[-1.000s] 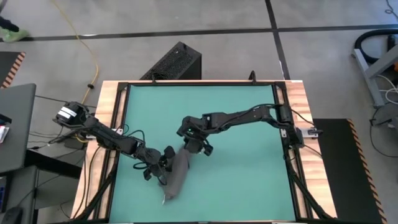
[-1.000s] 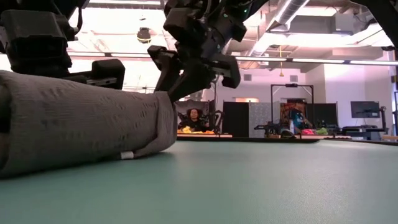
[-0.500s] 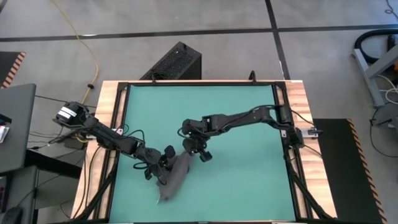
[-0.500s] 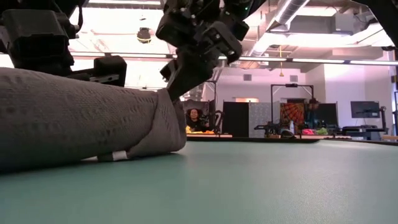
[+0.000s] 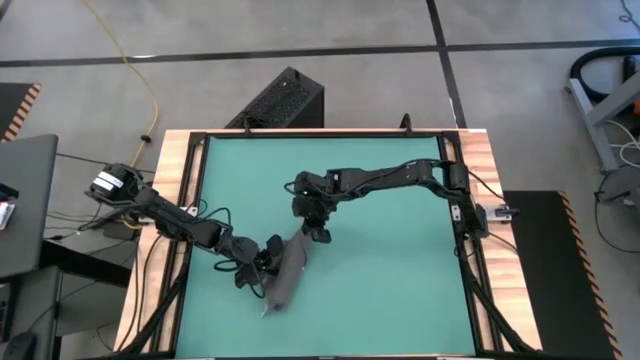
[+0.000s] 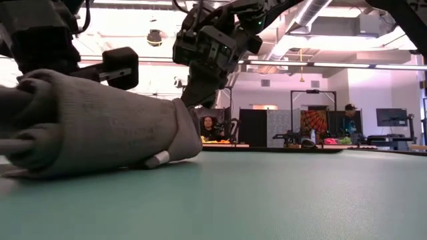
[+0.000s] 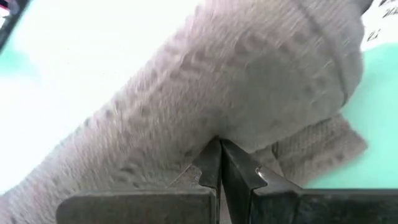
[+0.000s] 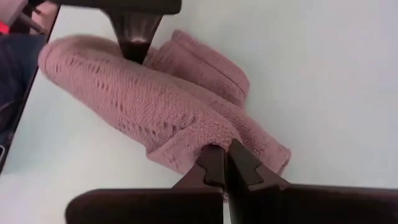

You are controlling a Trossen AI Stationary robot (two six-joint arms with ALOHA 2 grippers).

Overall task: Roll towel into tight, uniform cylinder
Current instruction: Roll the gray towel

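Lying rolled at lower centre: towel. Pinching it with fingers closed: left gripper, right gripper.

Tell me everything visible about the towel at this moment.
The towel is a dark grey, soft, ribbed-looking cloth, already rolled into a thick, somewhat uneven cylinder lying slantwise on the teal mat, in the near-left part. A small white tag shows low on its side. One end shows loose layered folds. The left gripper is shut on its side at mid-length; the right gripper is shut on the far end.
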